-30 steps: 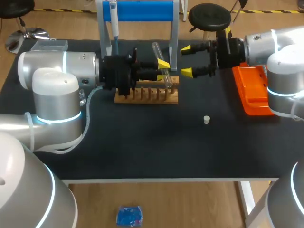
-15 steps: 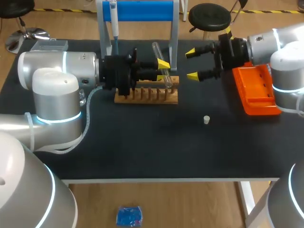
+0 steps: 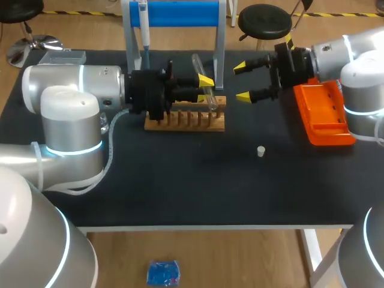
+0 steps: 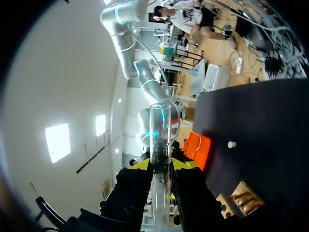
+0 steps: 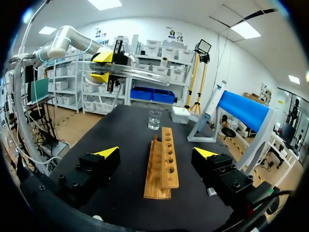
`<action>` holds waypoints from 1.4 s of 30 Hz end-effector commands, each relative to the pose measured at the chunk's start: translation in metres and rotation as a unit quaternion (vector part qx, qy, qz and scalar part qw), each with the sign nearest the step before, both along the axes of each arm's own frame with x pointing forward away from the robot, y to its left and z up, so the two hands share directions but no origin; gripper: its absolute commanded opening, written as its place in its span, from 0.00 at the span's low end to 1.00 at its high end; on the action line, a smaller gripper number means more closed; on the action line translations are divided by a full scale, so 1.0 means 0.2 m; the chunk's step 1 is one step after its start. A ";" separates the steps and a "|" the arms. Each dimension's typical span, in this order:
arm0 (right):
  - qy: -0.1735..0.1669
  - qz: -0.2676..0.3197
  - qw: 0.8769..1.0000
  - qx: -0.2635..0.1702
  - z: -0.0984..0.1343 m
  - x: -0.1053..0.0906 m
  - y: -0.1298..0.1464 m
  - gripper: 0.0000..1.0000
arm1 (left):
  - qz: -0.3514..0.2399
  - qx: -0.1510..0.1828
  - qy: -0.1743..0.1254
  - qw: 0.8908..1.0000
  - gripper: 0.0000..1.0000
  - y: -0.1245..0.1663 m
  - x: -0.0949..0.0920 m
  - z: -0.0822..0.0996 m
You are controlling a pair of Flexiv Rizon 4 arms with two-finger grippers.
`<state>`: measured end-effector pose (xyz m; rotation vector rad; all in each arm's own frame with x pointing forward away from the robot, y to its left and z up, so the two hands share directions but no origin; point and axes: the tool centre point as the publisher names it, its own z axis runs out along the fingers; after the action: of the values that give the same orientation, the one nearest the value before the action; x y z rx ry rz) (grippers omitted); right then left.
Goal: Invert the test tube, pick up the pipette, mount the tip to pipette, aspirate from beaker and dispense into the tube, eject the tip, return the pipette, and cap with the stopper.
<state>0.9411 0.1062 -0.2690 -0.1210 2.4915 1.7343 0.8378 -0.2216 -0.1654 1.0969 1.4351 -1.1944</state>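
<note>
Left end effector [image 3: 204,89]: closed on the test tube, its 2 yellow tips pressing the glass from opposite sides, held above the right end of the rack.
Test tube [image 4: 160,140]: clear glass, off the worktop and clamped partway along its length. In the head view it is tilted, with the upper end leaning toward the blue stand and the lower end over the rack. In the left wrist view it runs straight out from between the fingers. I cannot tell which end is the open one.
Rack [image 3: 186,119]: wooden, with 1 row of holes, lying on the worktop in front of the blue stand. In the right wrist view it lies ahead of and below the gap between that arm's fingers.
Right end effector [image 3: 241,81]: open, fingers spread wide with nothing between them, hanging in the air between the rack and the orange tray, near the tube but apart from it.
Pipette [image 3: 143,24]: hanging upright on the left side of the blue stand [image 3: 180,13], at the back of the worktop.
Beaker [image 5: 154,119]: clear, upright, just past the far end of the rack in the right wrist view.
Stopper [image 3: 261,151]: small and white, alone on the worktop, well apart from the rack.
Orange tray [image 3: 324,114]: at the right side of the worktop, beside the right arm.
Worktop [image 3: 180,180]: black.
</note>
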 end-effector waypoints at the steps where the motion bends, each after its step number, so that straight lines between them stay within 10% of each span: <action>1: 0.000 0.001 1.000 0.000 0.00 0.00 0.00 1.00 | -0.007 0.006 0.065 0.998 0.00 0.06 0.08 0.15; 12: 0.000 0.001 1.000 0.000 0.00 0.00 0.00 1.00 | -0.004 -0.041 0.273 0.961 0.00 0.10 0.22 0.26; 30: 0.000 0.001 1.000 0.000 0.00 0.00 0.00 1.00 | 0.018 -0.017 0.249 0.968 0.00 0.11 0.24 0.28; 42: 0.000 0.001 1.000 0.000 0.00 0.00 0.00 1.00 | 0.018 -0.036 0.473 0.880 0.00 0.05 0.35 0.22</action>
<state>0.9415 0.1062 -0.2691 -0.1216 2.4915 1.7359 0.8966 -0.2102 -0.1241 0.4630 1.9996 -1.7611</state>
